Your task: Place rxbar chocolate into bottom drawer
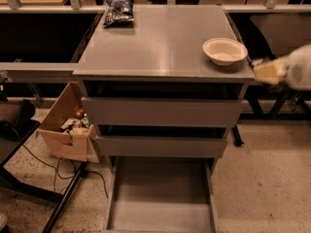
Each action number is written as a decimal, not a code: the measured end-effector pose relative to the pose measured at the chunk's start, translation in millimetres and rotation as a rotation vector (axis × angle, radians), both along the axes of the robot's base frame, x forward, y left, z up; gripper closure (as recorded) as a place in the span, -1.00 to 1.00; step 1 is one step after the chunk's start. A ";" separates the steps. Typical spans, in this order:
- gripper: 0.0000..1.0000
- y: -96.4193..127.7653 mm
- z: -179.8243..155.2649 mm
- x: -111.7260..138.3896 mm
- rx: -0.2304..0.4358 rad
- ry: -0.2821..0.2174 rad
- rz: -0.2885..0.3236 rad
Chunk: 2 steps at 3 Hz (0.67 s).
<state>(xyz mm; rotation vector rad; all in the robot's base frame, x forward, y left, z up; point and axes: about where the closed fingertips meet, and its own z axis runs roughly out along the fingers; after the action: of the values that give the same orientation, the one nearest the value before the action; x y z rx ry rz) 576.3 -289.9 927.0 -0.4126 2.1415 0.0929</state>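
The claw [268, 73] shows at the right edge of the view, blurred, just beside the right front corner of the bench [160, 47] and near the white bowl [224, 51] that stands there. It is at about the height of the bench top and well above the bottom drawer [160, 198]. If it is clenched, released or grasping something cannot be told. The pale arm [300, 67] behind it reaches in from the right side, roughly level. Whether the chocolate bar is in the claw cannot be made out; it lies neither on the bench nor on the floor of the drawer. The bottom drawer is already pulled out wide and its floor is bare, while the two upper drawers [160, 111] are closed. A blue-and-white snack bag [118, 11] lies at the far left corner of the bench. So the task seems only prepared. The bar must yet be brought down over the open drawer and set inside, and nothing shows this step as done.
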 end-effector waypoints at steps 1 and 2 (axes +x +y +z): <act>1.00 8.6 -134.3 -10.0 0.184 0.052 0.018; 1.00 6.6 -192.4 -6.6 0.336 -0.018 -0.016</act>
<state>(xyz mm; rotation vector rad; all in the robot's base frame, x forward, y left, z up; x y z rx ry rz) 569.6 -283.3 734.6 -0.1985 2.0619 0.4315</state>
